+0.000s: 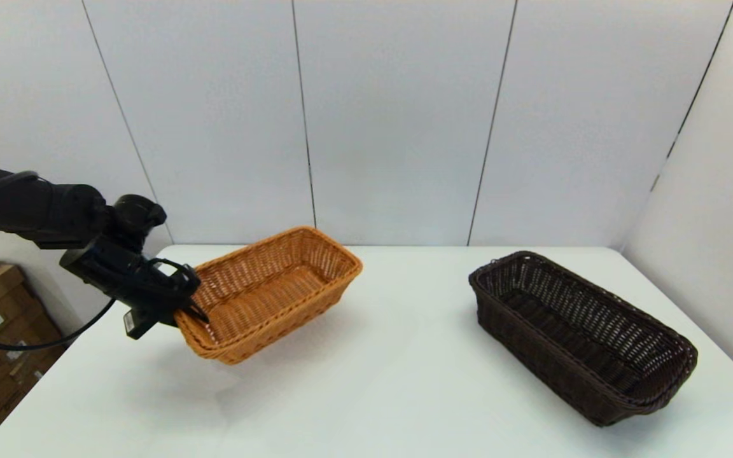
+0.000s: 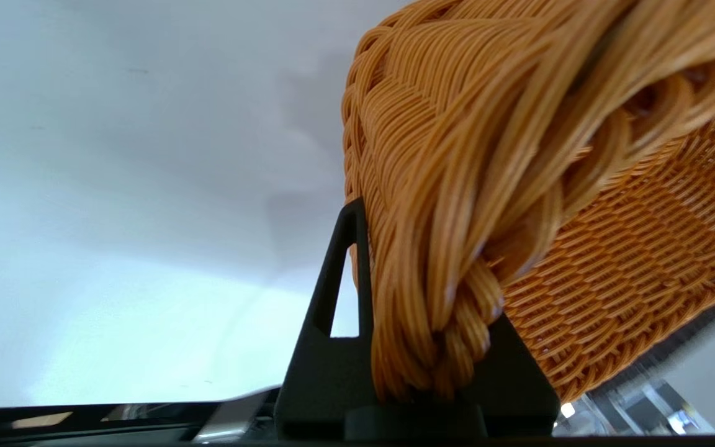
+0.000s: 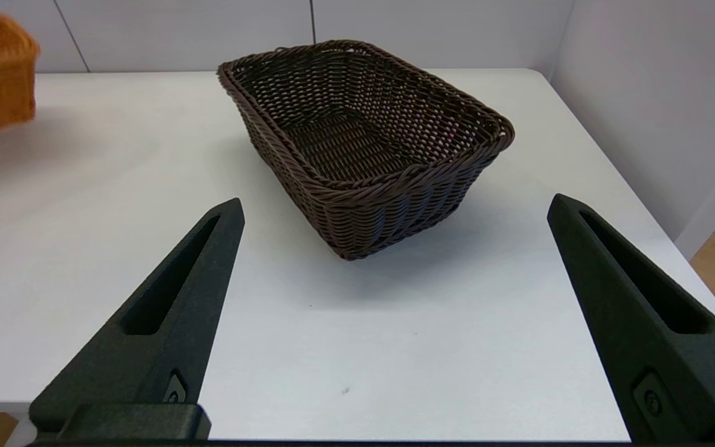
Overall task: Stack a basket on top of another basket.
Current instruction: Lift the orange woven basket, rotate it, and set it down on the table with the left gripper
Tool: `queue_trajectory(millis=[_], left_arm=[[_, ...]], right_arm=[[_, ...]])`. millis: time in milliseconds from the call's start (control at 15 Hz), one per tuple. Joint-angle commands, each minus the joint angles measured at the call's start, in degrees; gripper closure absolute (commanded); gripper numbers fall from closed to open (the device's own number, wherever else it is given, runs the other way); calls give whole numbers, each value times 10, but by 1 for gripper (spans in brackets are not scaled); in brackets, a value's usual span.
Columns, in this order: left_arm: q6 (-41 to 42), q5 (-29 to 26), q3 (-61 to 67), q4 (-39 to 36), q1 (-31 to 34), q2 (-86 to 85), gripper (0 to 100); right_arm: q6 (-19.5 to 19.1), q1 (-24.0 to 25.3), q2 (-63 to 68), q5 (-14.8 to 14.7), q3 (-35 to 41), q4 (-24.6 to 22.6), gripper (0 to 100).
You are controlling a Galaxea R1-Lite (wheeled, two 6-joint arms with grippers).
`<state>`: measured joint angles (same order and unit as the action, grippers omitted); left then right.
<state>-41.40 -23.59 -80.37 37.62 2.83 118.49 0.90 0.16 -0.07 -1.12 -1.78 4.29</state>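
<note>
Now the left gripper (image 1: 183,310) pinches the orange basket (image 1: 271,292) rim, tilted above the table's (image 1: 366,394) left edge; right gripper (image 3: 395,211) wide open near the dark basket (image 1: 579,334)

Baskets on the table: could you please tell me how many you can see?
2. The orange-tan basket is on the robot's left, tilted and lifted at one end, its braided rim clamped in the left hand. The dark brown basket rests on the white table to the right.
</note>
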Motion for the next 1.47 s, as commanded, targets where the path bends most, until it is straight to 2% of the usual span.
queue_trajectory(millis=[67, 333, 800, 1133, 1467], left_arm=[[15, -32, -38, 22, 6, -43, 100], [95, -60, -181, 149, 4, -32, 100], [278, -66, -317, 261, -63, 55, 100], [385, -61, -326, 259, -121, 123, 100], [371, -41, -329, 213, -174, 201, 100]], right_arm=[[0, 0, 1, 0, 0, 0, 0], [0, 0, 0, 0, 0, 0, 0], [0, 0, 0, 0, 0, 0, 0], [0, 0, 0, 0, 0, 0, 0], [0, 0, 0, 0, 0, 0, 0]])
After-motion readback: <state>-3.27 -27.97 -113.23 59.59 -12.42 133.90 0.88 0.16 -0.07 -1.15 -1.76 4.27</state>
